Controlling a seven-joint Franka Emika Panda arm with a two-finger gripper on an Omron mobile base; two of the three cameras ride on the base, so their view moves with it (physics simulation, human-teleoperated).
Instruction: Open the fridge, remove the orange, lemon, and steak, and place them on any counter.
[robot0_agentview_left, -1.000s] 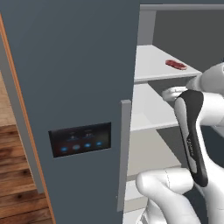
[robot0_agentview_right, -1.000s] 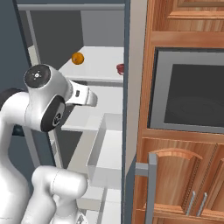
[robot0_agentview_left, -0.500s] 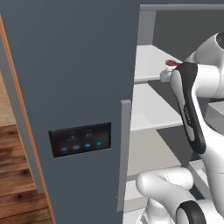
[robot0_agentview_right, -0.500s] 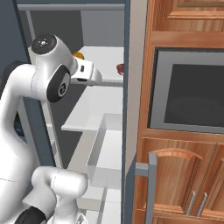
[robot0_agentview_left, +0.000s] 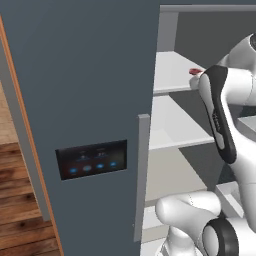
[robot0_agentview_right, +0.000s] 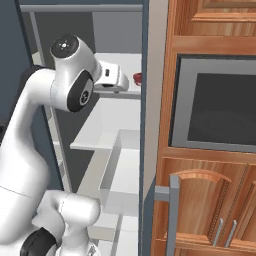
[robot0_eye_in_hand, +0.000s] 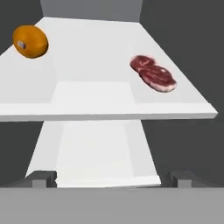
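Steak (robot0_eye_in_hand: 153, 73): right of frame on shelf (robot0_eye_in_hand: 105, 98); soft, slick, grip across its middle.
Hand (robot0_eye_in_hand: 108, 178): fingers apart, empty.

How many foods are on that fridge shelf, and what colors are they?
Orange fruit: 1, the orange on the white shelf
Red meat: 1, the steak on the same shelf
Total: 2
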